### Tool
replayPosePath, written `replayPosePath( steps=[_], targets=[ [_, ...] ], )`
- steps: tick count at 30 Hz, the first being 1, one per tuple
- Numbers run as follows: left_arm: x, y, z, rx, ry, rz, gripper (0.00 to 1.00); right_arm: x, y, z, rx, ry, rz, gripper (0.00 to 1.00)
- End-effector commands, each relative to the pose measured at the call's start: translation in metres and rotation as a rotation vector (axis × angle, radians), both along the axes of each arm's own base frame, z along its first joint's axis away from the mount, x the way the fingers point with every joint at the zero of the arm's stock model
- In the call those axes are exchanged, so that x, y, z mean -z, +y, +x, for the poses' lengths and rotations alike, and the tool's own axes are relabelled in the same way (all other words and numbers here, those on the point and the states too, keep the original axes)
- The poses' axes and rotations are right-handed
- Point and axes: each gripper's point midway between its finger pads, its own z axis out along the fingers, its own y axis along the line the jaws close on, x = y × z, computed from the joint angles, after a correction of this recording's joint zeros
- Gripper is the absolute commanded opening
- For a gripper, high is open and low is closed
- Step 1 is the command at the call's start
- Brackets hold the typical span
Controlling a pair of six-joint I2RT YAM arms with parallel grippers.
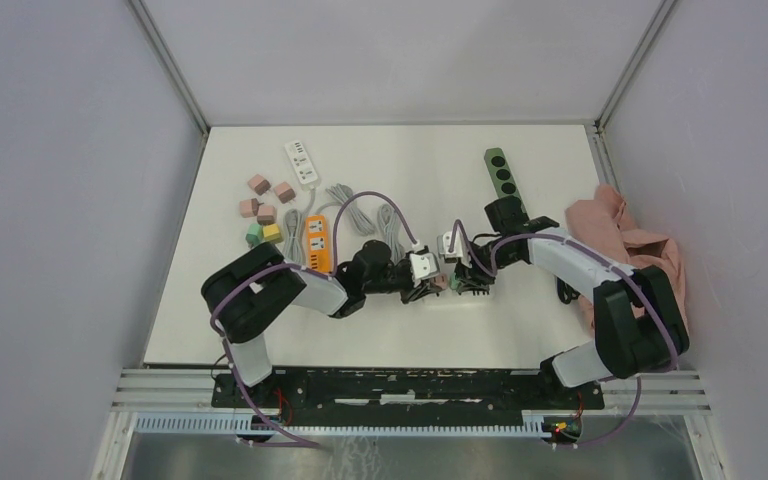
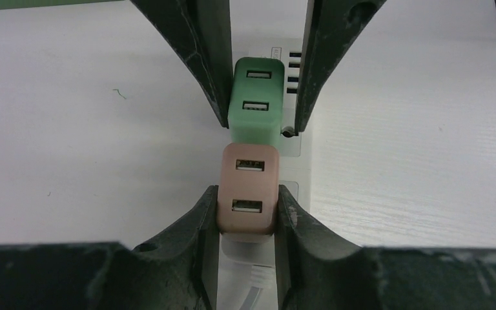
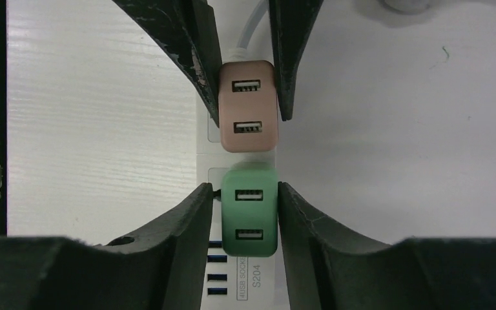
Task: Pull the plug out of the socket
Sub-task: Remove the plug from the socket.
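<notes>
- The left gripper (image 2: 248, 194) is clamped tight on the pink plug (image 2: 248, 187), seated at the power strip's (image 3: 229, 287) cable end.
- The right gripper (image 3: 245, 188) hugs the green plug (image 3: 250, 216) just beside it on the strip; whether it pinches yet, I cannot tell.
- Likely reason: one grip anchors the strip while the other pulls.

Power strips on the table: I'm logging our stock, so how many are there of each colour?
White: 2, the back strip and the plugged strip
Orange: 1, the orange strip
Dark green: 1, the green strip
Total: 4
</notes>
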Motion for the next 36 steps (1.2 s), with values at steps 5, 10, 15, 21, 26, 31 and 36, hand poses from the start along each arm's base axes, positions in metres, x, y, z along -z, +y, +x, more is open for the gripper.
replayPosePath(
  steps=[5,10,15,21,26,31,36],
  targets=[
    [-0.006,0.0,-0.014,0.004,0.04,-0.03,0.03,-0.009,0.014,-0.004,-0.068,-0.006,0.026,0.09],
    [-0.004,-0.005,-0.017,0.034,0.062,-0.032,0.03,-0.011,0.034,-0.011,-0.099,-0.024,0.031,0.0],
    [0.003,-0.002,-0.019,0.027,0.076,-0.015,0.03,-0.017,0.034,0.004,-0.011,0.01,-0.001,0.0],
    [0.014,0.005,-0.022,0.021,0.087,0.015,0.03,0.008,-0.02,-0.004,-0.123,-0.092,-0.181,0.0],
    [0.016,0.006,-0.022,0.024,0.087,0.021,0.03,0.003,-0.002,-0.044,-0.31,-0.058,-0.072,0.0],
    [0.016,0.005,-0.023,0.027,0.095,0.017,0.03,-0.013,0.029,-0.038,-0.22,0.023,-0.012,0.0],
    [0.019,0.007,-0.024,0.015,0.104,0.019,0.03,-0.018,0.034,-0.009,-0.058,0.017,-0.007,0.0]
  ],
)
